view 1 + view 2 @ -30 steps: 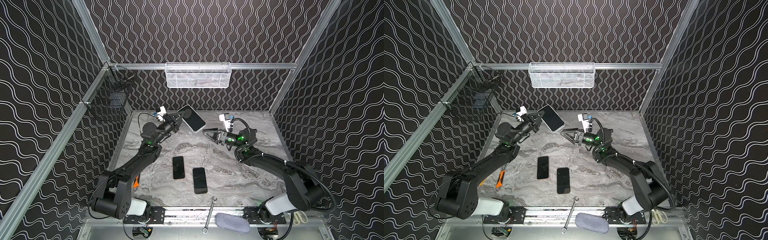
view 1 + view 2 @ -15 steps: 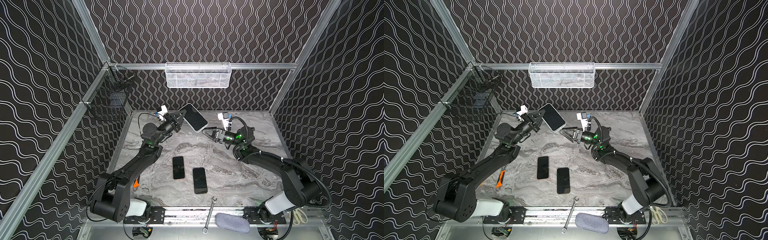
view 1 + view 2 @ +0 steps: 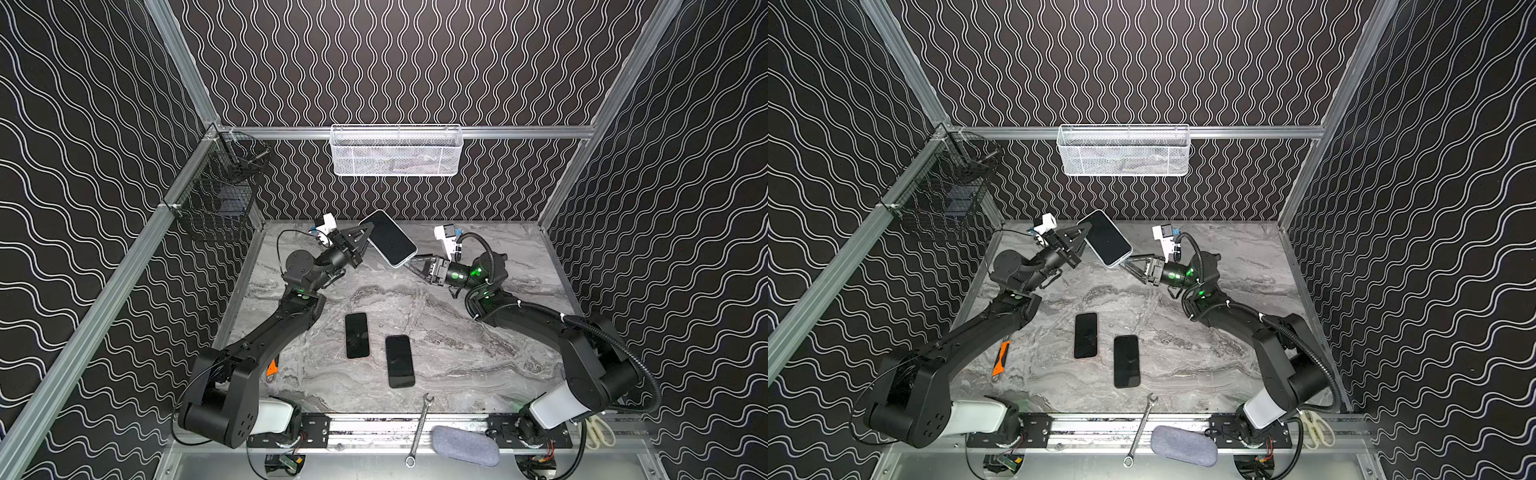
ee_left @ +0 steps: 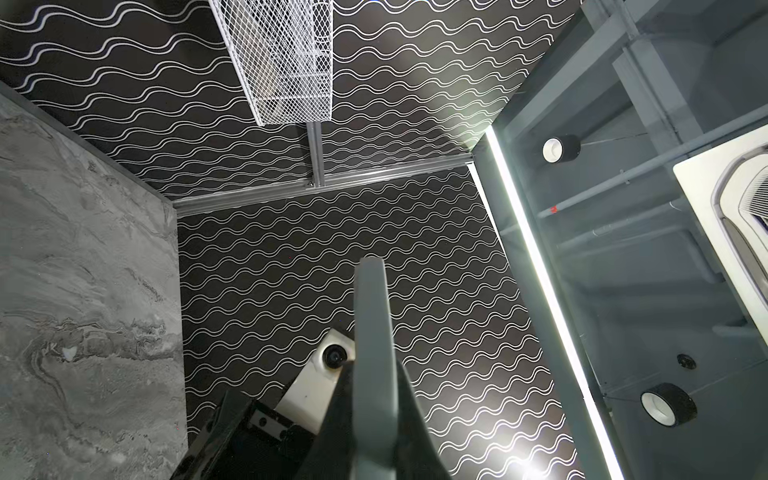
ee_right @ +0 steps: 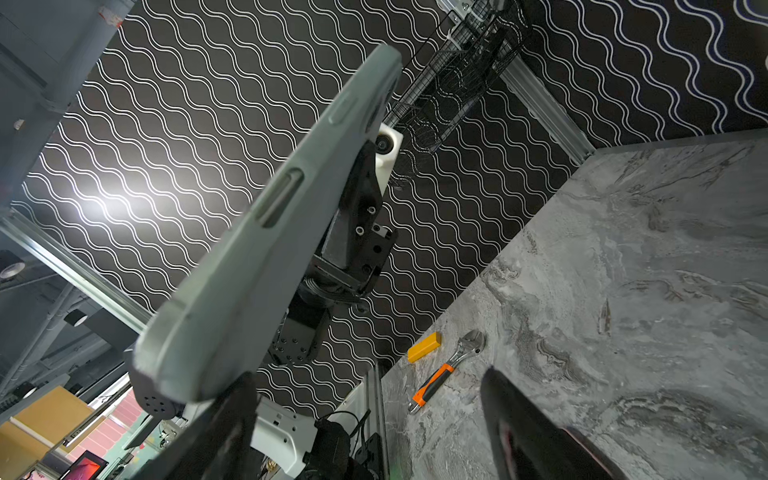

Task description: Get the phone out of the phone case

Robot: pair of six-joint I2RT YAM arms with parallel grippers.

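Both top views: left gripper point(image 3: 366, 233) clamped on cased phone point(image 3: 390, 243), tilted above the rear of the table point(image 3: 457, 332); right gripper point(image 3: 409, 262) gaping at its lower corner.
Left wrist: grey case point(image 4: 371, 332) edge-on between fingers point(image 4: 330, 424).
Right wrist: grey case point(image 5: 266, 249) just beside one spread finger point(image 5: 228, 415).

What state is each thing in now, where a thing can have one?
cased phone, held in the air, tilted, case on.
left claw, shut on the cased phone's edge.
right claw, open, at the cased phone's lower corner.
back table phone, flat, screen dark.
front table phone, flat, screen dark.

Three phones point(image 3: 1106, 239) point(image 3: 1086, 336) point(image 3: 1126, 360), two wrenches point(image 3: 1140, 430) point(image 3: 1000, 358), two baskets point(image 3: 1123, 151) point(image 3: 946, 195).
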